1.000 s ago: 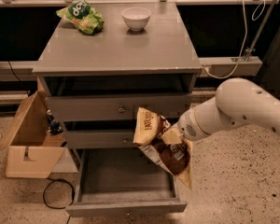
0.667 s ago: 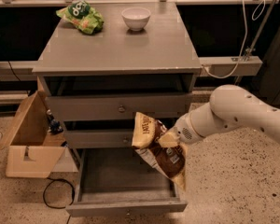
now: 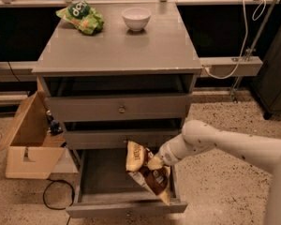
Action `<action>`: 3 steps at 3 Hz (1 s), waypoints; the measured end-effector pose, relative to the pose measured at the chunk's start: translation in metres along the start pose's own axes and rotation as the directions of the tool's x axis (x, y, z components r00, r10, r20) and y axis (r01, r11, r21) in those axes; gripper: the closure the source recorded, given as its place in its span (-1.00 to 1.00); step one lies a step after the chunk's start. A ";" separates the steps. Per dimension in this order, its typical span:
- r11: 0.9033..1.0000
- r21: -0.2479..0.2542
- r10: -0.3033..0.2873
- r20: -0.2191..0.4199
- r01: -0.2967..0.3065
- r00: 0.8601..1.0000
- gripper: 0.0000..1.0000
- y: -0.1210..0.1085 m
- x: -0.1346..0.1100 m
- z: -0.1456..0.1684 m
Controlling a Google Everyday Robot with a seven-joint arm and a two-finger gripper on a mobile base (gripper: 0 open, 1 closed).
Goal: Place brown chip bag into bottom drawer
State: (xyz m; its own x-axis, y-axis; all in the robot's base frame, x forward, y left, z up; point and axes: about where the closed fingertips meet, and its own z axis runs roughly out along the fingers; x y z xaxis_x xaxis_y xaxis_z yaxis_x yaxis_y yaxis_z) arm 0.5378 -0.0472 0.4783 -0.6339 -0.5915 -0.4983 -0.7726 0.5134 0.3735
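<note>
The brown chip bag (image 3: 147,173), dark brown with tan-yellow ends, hangs tilted over the right half of the open bottom drawer (image 3: 103,182). My gripper (image 3: 155,163) comes in from the right on a white arm and holds the bag near its upper middle. The bag's lower end reaches down to the drawer's right front corner. The drawer is pulled out and its grey interior shows bare on the left.
A green chip bag (image 3: 81,17) and a white bowl (image 3: 136,18) sit on the cabinet top (image 3: 122,46). The two upper drawers (image 3: 117,109) are shut. An open cardboard box (image 3: 30,142) stands left of the cabinet, with a black cable (image 3: 54,198) on the floor.
The arm has lowered and moved left with the bag, bringing it further over and into the open bottom drawer.
</note>
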 end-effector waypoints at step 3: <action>0.995 -0.042 0.089 -0.112 -0.094 0.990 0.01 -0.055 0.039 0.121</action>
State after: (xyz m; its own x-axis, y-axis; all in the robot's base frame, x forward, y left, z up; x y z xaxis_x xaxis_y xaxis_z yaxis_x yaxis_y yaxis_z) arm 0.5598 -0.0227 0.3440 -0.6998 -0.6096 -0.3725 -0.7105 0.5401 0.4510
